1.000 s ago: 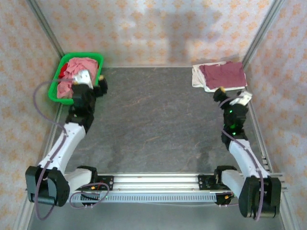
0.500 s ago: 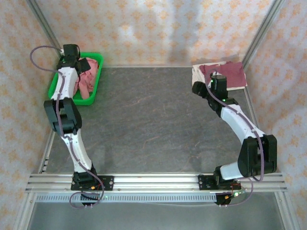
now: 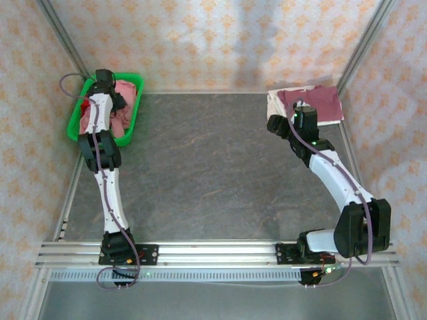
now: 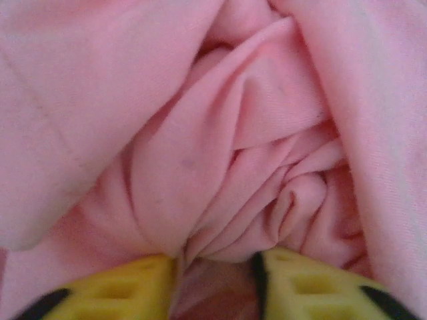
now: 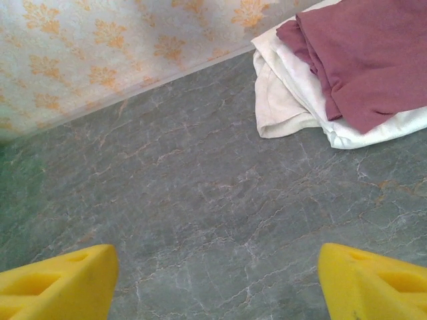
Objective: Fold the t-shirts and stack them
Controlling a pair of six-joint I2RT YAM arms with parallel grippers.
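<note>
Step in hand: picking the next shirt out of the green basket at the far left corner of the table.

- Left arm reaches straight into the basket. In the wrist view the left gripper has its yellow fingers drawn close together, with a fold of the salmon-pink t-shirt caught in the narrow gap. You have a pinch on the cloth.
- The pink shirt is crumpled, with deep, twisted folds bunched toward the fingers. No hem, collar or sleeve can be made out, so you cannot tell which part you hold. It looks soft and limp and will probably hang and drag.
- A darker red cloth lies at the basket's left side, beside the pink.
- Centre of the table is bare grey stone-pattern surface, your likely working area for the fold.
- Right gripper hangs above the table near the stack with its fingers spread wide and nothing between them.
- Far right corner: maroon t-shirt folded on top of an off-white t-shirt, whose edges stick out to the left and front.

Next move, as judged: lift the pink shirt clear of the basket rim without snagging the red one, carry it to the centre, then bring the right gripper over to help spread it flat.
</note>
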